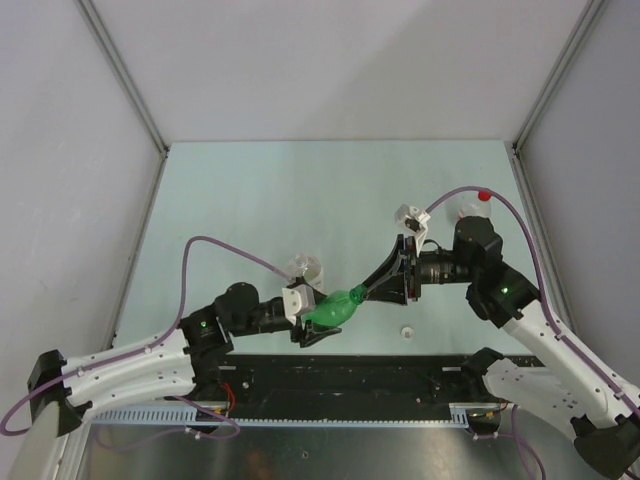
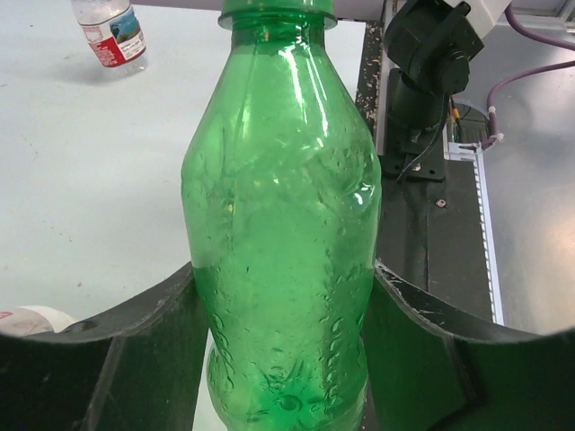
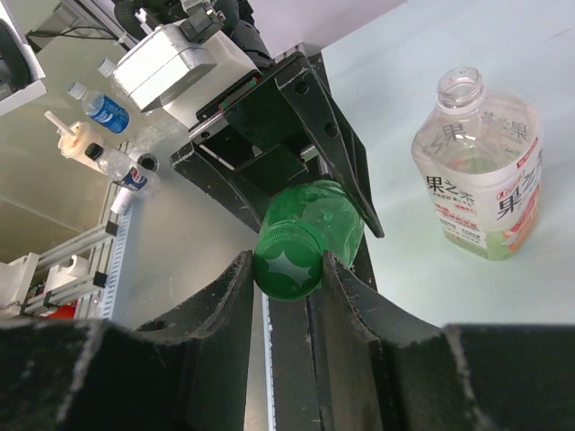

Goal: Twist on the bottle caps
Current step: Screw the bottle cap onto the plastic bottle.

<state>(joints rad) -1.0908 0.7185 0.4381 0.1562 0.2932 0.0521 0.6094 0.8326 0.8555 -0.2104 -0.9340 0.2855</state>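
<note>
My left gripper (image 1: 326, 318) is shut on the body of the green bottle (image 1: 335, 308), holding it on its side above the table; in the left wrist view the bottle (image 2: 278, 224) fills the space between the jaws of the gripper (image 2: 283, 283). My right gripper (image 3: 289, 269) is shut on the green cap (image 3: 286, 256), which sits on the bottle's neck (image 1: 358, 293). The white cap (image 1: 407, 331) lies on the table near the front edge. The red cap (image 1: 484, 196) sits on the small clear bottle at the far right, behind the right arm.
The wide clear orange-labelled bottle (image 3: 476, 171) stands open beside the left gripper (image 1: 305, 266). The small clear red-labelled bottle (image 2: 110, 31) stands at the far right, behind the right arm. A black rail (image 1: 350, 375) runs along the table's front edge.
</note>
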